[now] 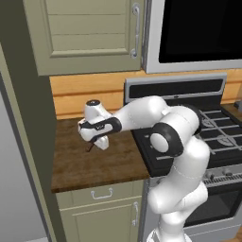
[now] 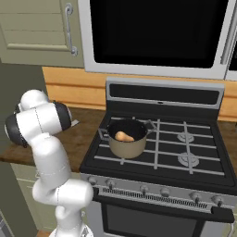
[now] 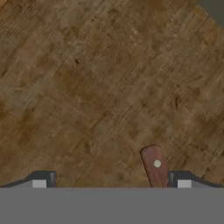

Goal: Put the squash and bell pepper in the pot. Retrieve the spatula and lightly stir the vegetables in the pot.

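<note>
Around me: dark wood counter (image 1: 90,165) over olive-green cabinets (image 1: 101,212), matching upper cabinet (image 1: 80,33), orange-tan plank backsplash (image 1: 85,94). To my right, black gas stove (image 2: 185,152) beneath a black-glass microwave (image 2: 157,32).

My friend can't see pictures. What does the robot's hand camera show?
The end of the spatula's reddish-brown handle, with a pale dot on it, lies on the brown wooden counter. It sits between the open gripper's fingertips, nearer one.

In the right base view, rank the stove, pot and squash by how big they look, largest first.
1. stove: largest by far.
2. pot: sits on the front-left burner.
3. squash: smallest, lying inside the pot.
All three stand close together, so camera distance barely skews this.
</note>
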